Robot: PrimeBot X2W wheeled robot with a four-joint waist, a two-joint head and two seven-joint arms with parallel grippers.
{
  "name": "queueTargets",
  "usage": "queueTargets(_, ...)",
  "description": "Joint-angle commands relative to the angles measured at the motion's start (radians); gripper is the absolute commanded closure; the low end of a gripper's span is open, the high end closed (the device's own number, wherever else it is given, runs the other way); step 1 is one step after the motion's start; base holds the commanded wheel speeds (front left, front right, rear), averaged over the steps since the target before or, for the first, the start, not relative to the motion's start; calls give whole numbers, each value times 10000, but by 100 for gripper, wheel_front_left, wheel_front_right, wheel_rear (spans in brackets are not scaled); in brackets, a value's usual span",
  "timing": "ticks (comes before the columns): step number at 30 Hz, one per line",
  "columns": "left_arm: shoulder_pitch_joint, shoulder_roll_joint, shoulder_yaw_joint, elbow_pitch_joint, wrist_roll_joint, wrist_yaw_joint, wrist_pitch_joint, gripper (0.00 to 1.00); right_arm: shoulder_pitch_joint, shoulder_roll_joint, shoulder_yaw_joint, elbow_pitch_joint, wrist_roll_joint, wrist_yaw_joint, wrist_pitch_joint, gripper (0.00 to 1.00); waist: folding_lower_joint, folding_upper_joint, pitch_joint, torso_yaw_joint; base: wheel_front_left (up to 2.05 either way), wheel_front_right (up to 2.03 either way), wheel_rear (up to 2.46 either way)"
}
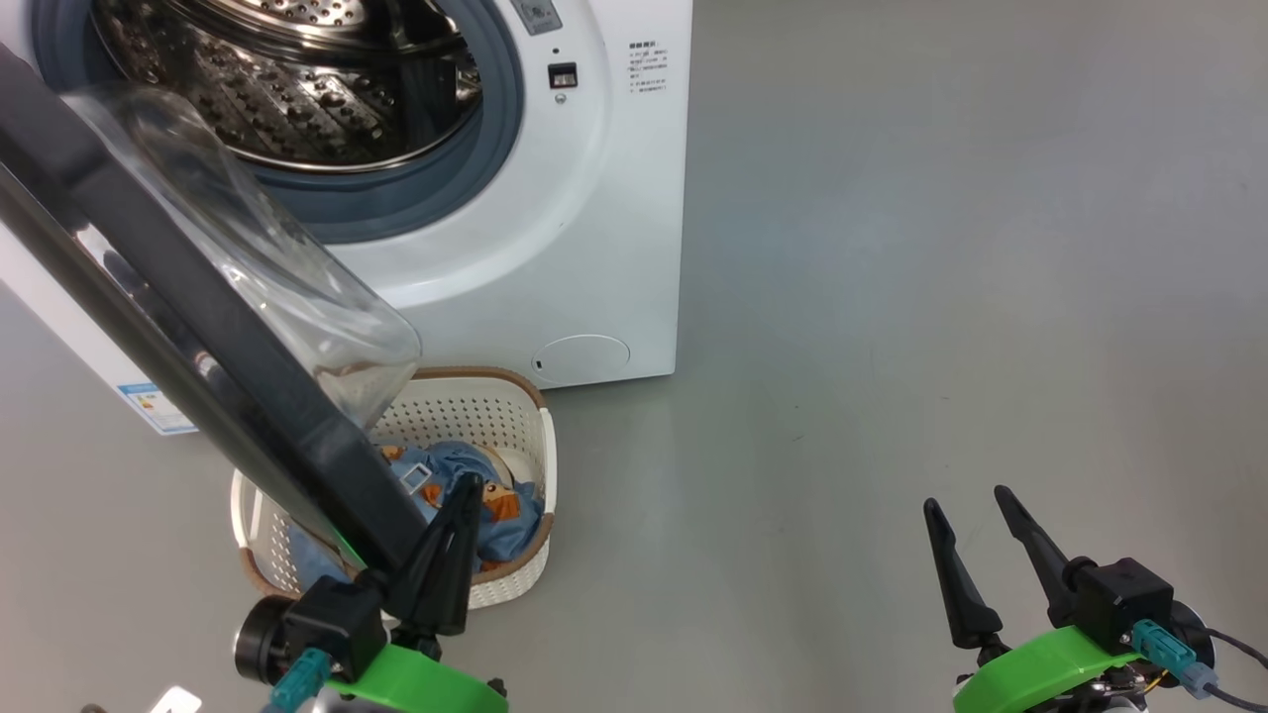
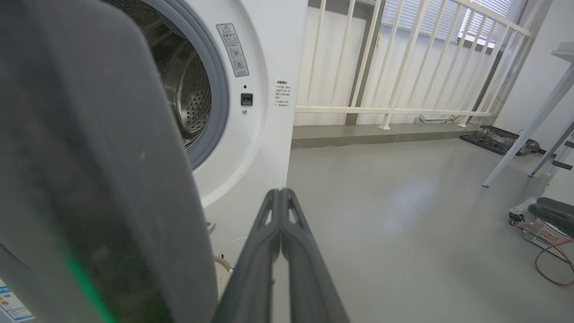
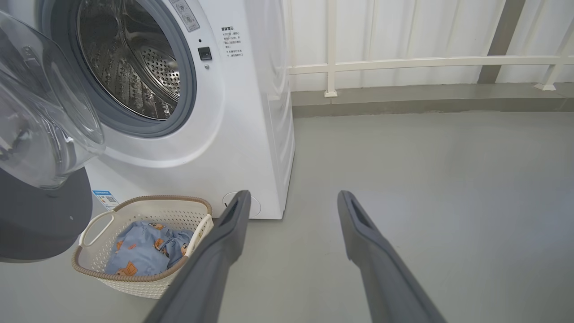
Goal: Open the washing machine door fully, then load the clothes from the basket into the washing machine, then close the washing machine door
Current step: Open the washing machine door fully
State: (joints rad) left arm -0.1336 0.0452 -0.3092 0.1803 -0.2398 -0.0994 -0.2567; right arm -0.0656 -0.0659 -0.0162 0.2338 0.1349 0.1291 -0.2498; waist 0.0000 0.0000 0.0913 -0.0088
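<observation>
The grey floor (image 1: 941, 248) spreads out to the right of the washing machine (image 1: 614, 248), a white front-loader standing at the upper left of the head view. Its steel drum (image 1: 297, 89) lies exposed inside the grey gasket ring (image 1: 500, 149). The washing machine door (image 1: 258, 406) is swung out toward the robot. Its black rim runs as a diagonal from the upper left down to the lower middle, and its clear glass bowl (image 1: 297, 297) bulges toward the machine.

Below the door, on the floor just in front of the machine, sits the basket (image 1: 475, 401). The door's rim hides part of it. The clothes (image 1: 510, 525) lie bunched inside it, blue with orange figures.

The left end effector (image 1: 468, 487) has its fingers pressed together with nothing between them. It sits right beside the door's lower rim and over the basket; whether it touches the rim I cannot tell. The right end effector (image 1: 967, 500) hangs well apart from these, over bare floor at the lower right, fingers spread wide and empty.
</observation>
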Motion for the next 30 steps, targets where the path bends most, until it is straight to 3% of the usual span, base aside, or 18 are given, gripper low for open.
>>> queueTargets(1, -490, 50, 364, -170, -22, 42, -51, 100, -297, -70, 239, -204, 155, 16, -120, 0, 0, 0, 3, 1, 0, 0, 0)
queueTargets(16, -649, 50, 528, -3, -187, 121, -51, 100, -365, -85, 242, -174, 233, 16, -120, 0, 0, 0, 143, -99, 0, 0, 0)
queueTargets(30, -296, 50, 686, -213, -263, 256, -51, 100, -252, -37, 255, -94, 260, 16, -120, 0, 0, 0, -10, 633, 0, 0, 0)
